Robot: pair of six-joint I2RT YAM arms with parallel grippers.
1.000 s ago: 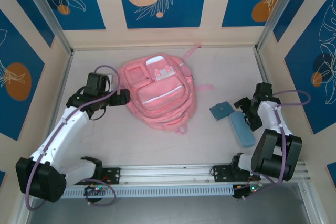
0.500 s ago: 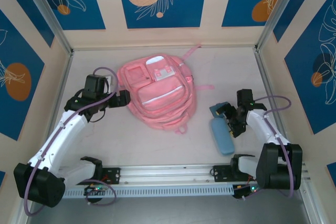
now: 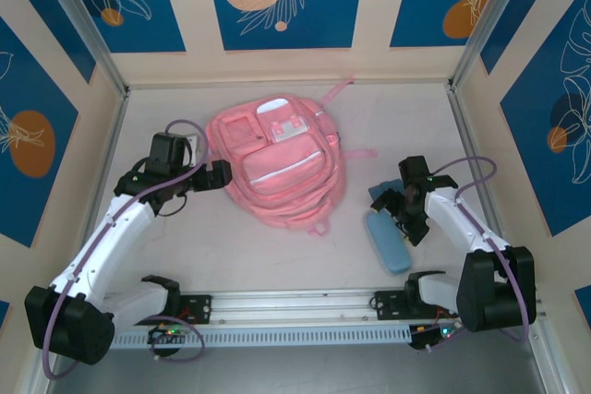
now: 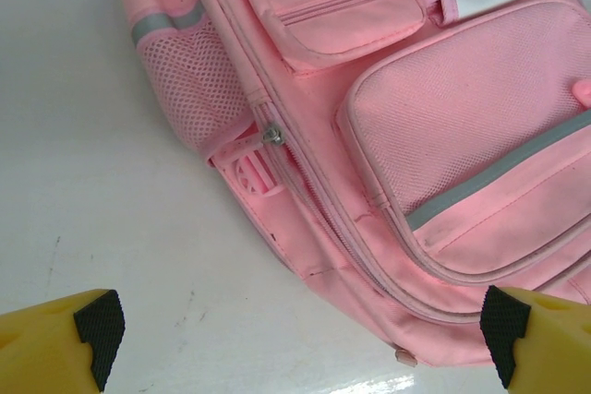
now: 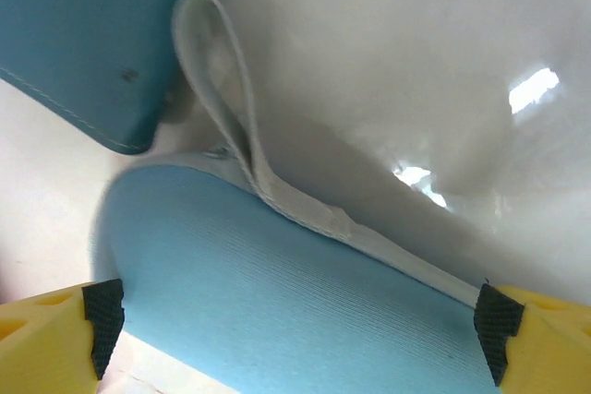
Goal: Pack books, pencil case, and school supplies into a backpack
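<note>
Wide open and empty, the right tool (image 3: 399, 216) is down pushing leftward at the far end of the case (image 3: 389, 243), which lies on the counter (image 3: 231, 246) right of the backpack (image 3: 277, 168), long axis running nearward.

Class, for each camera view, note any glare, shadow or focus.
Right wrist: two bright glare patches on the table beyond the pencil case. Left wrist: the backpack in sharp focus, a glint on the table below it. Top external: even light, soft shadows.

There is one pink backpack (image 3: 277, 168) and one light blue pencil case (image 3: 389, 244). One flat teal item (image 3: 378, 194) with a stitched edge is the single other thing.
</note>
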